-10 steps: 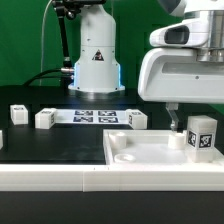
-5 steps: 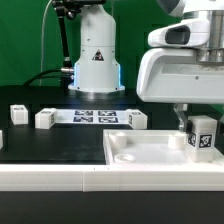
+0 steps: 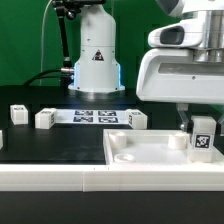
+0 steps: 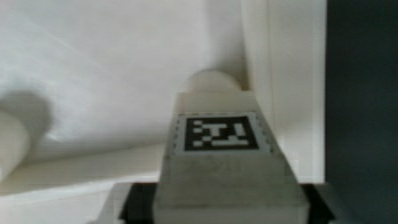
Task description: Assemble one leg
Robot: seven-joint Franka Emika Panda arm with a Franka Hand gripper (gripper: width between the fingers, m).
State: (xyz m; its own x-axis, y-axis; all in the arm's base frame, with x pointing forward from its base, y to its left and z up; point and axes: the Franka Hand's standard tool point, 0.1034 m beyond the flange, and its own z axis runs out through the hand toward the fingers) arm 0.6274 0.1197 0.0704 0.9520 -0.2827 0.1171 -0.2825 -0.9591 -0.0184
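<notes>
A white leg (image 3: 202,137) with a black-and-white tag stands upright at the near right corner of the large white tray-like panel (image 3: 140,160) in the exterior view. My gripper (image 3: 194,121) is shut on this leg from above. In the wrist view the leg (image 4: 222,140) fills the middle, its tag facing the camera, with the dark fingers (image 4: 139,202) pressed on both sides. Its lower end sits at a raised round socket (image 4: 214,82) of the panel. Three more legs (image 3: 45,118) lie on the black table to the exterior view's left and middle.
The marker board (image 3: 95,116) lies flat behind the legs. The robot's white base (image 3: 95,60) stands at the back. A leg (image 3: 137,119) lies just behind the panel's far edge. The table's white front edge runs along the bottom.
The gripper has stayed in place and closed on the leg at the panel's corner.
</notes>
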